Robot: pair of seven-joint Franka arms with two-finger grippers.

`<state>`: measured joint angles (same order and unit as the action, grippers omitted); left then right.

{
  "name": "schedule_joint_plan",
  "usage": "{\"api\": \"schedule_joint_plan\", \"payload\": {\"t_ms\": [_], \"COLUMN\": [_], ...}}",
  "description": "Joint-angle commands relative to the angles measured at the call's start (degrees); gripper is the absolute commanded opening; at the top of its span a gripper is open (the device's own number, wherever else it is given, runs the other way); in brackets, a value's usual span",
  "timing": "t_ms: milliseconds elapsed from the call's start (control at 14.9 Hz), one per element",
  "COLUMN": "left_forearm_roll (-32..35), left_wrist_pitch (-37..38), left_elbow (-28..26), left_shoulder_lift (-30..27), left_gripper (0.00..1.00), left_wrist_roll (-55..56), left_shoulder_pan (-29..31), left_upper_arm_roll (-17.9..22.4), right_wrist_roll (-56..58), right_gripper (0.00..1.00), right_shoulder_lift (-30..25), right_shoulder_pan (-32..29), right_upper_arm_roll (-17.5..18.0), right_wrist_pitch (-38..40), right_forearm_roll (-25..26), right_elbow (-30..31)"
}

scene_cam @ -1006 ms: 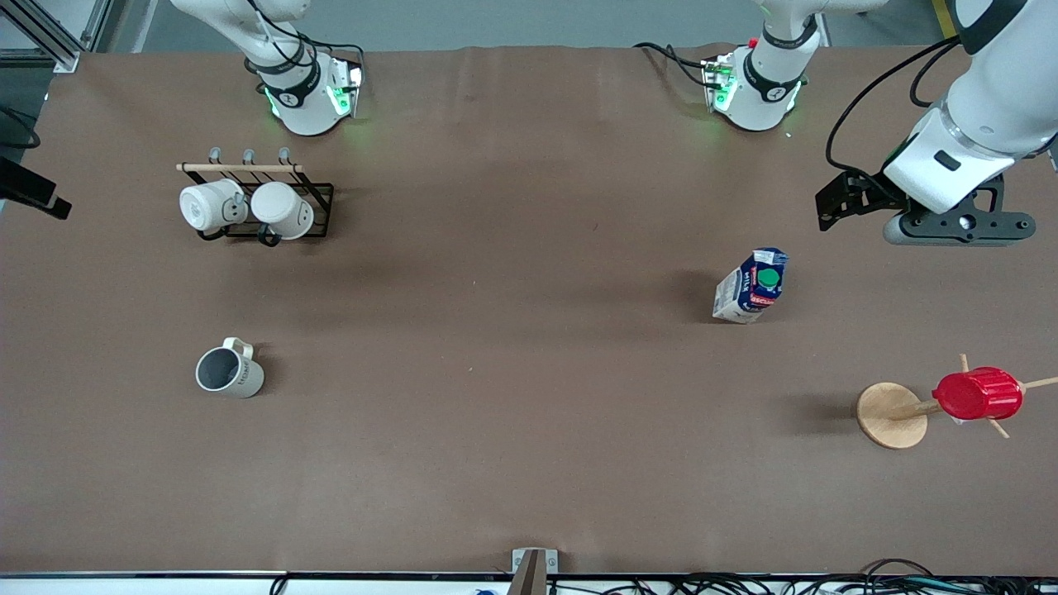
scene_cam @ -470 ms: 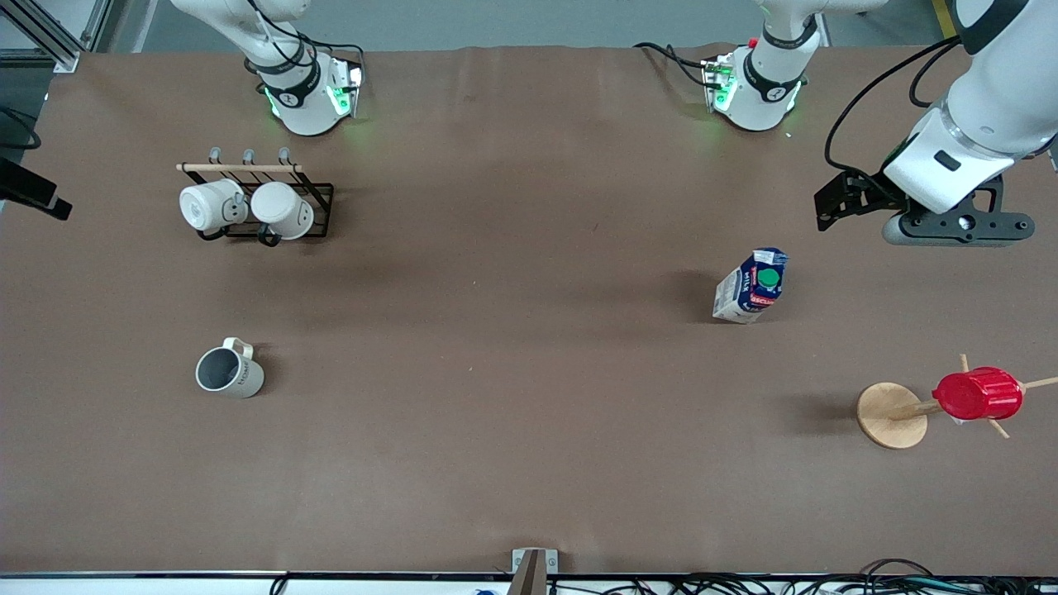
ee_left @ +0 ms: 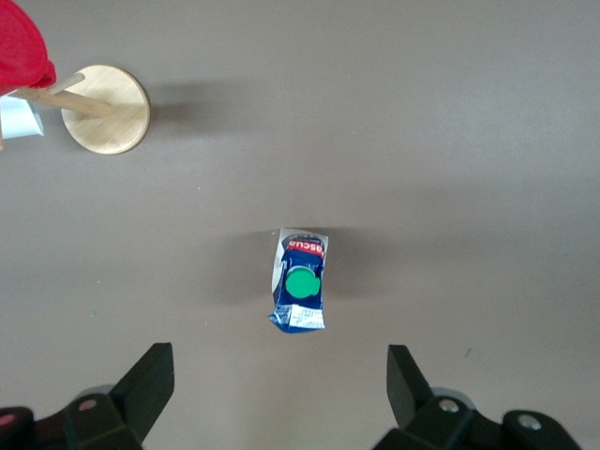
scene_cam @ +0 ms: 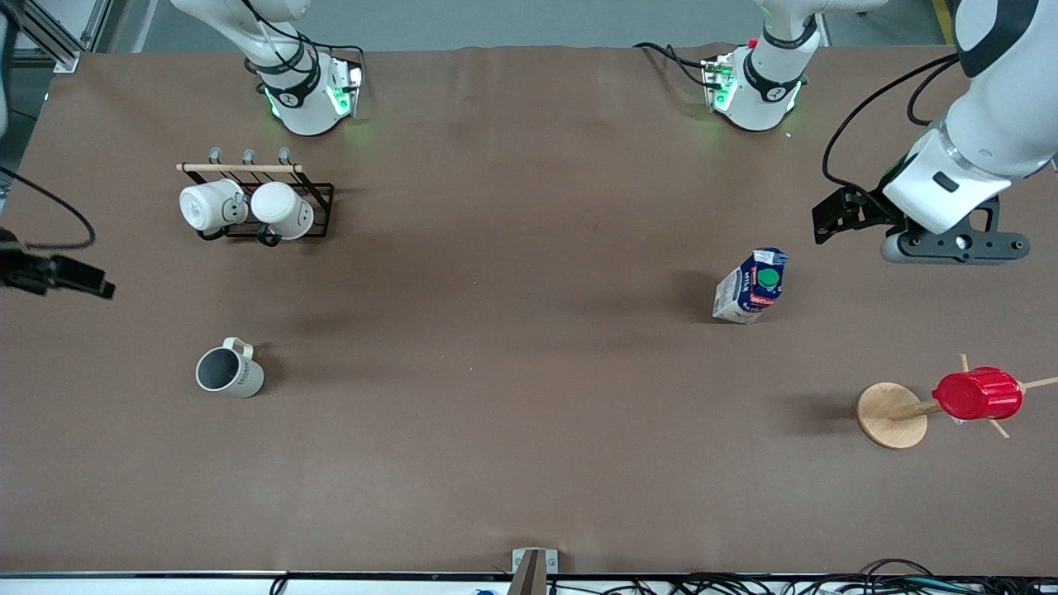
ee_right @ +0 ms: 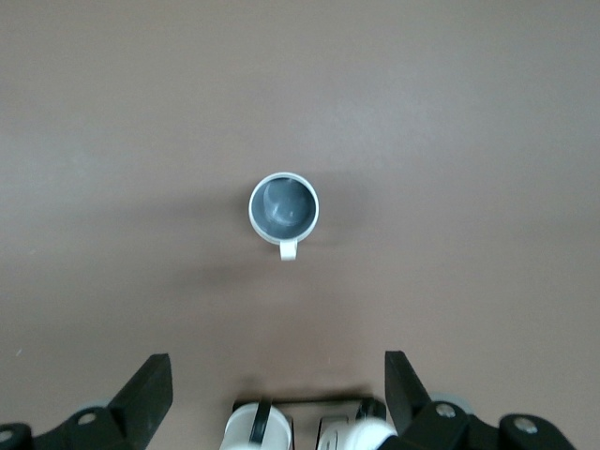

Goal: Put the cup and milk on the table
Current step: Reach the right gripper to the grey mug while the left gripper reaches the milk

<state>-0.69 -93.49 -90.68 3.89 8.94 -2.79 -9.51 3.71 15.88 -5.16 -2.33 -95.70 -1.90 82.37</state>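
The right end effector (scene_cam: 58, 275) has moved in over the table's (scene_cam: 496, 413) edge.

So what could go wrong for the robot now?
1. The milk is small and stands alone on the table. If the open left hand came down off-centre, a finger might tip it.
2. The cup has its handle sticking out. The open right hand could bump the handle and spin the cup.
3. The red cup on its wooden stand could get knocked by the left arm.

I see the brown table (scene_cam: 512, 413) carrying the cup (scene_cam: 229, 371) and milk carton (scene_cam: 750, 285). A black rack (scene_cam: 264, 207) with 2 white mugs (scene_cam: 248, 207) and a wooden stand (scene_cam: 891, 415) sit there too.
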Motion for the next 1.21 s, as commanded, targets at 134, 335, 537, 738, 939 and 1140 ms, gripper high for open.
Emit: {"api": "schedule_joint_plan", "payload": {"t_ms": [134,335,537,738,939,1140], "left_forearm_roll": [-0.7,-1.1,-1.0,-1.1,-1.0,-0.5], "left_wrist_pitch": [0.4,-2.4,-4.2,-6.6,-11.8,-20.0], "left_elbow": [3.6,2.5,-0.1,-3.3,-8.5,-14.5], "left_shoulder_lift": [4.1,4.2,4.1,4.2,4.2,4.7], "left_gripper": [1.00,1.00,1.00,1.00,1.00,1.00], "left_wrist_roll": [-1.1,-1.3,-1.3,-1.4,-1.6,-1.6], "left_shoulder_pan": [-0.5,0.0,0.1,-0.3,-0.4,-0.4], "left_upper_arm_roll": [-0.2,-0.5,-0.6,-0.8,-0.9,-1.4], "right_wrist_roll": [5.5,11.0,13.4,13.5,13.5,13.9], "right_gripper": [1.00,1.00,1.00,1.00,1.00,1.00], "right_shoulder_lift": [7.2,7.7,8.4,10.8,12.5,12.9], "right_shoulder_pan": [-1.1,-1.3,-2.0,-1.9,-1.6,-1.3], "right_upper_arm_roll": [1.1,1.1,1.0,1.0,1.0,1.0], "right_wrist_pitch": [-11.0,-22.4,-32.9,-35.5,-37.9,-44.0], "right_forearm_roll": [0.6,0.8,0.9,0.9,0.9,1.0], "right_elbow": [2.5,11.4,19.2,20.4,21.2,25.2]}}
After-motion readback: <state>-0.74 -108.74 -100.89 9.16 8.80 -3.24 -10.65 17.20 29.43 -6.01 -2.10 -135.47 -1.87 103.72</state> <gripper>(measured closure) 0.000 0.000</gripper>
